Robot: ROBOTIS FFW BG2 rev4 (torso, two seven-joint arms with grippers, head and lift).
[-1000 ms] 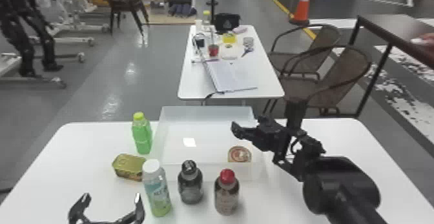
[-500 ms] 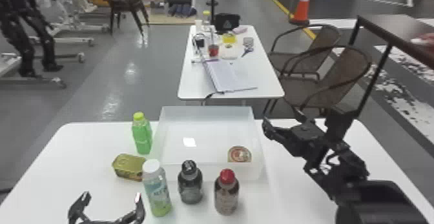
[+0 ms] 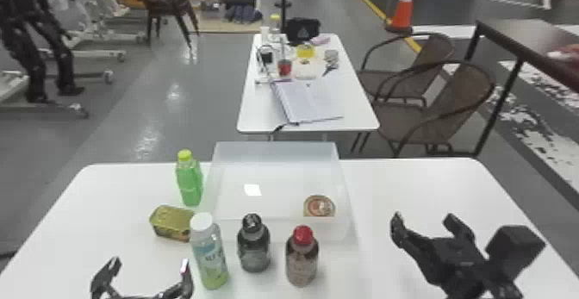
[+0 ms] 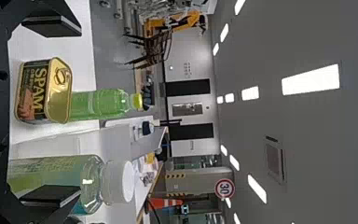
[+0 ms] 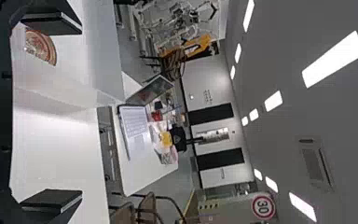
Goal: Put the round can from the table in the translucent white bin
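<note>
One round can (image 3: 319,206), face upward

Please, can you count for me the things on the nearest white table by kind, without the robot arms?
Bins: 1 (translucent white bin)
Bottles: 4 (green one, white-capped one, black-capped one, red-capped one)
Cans: 2 (round can inside the bin, rectangular can)
Total: 7

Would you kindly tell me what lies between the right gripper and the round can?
In the head view, the side wall of the translucent white bin and a bare stretch of table lie between the round can and the right gripper.
</note>
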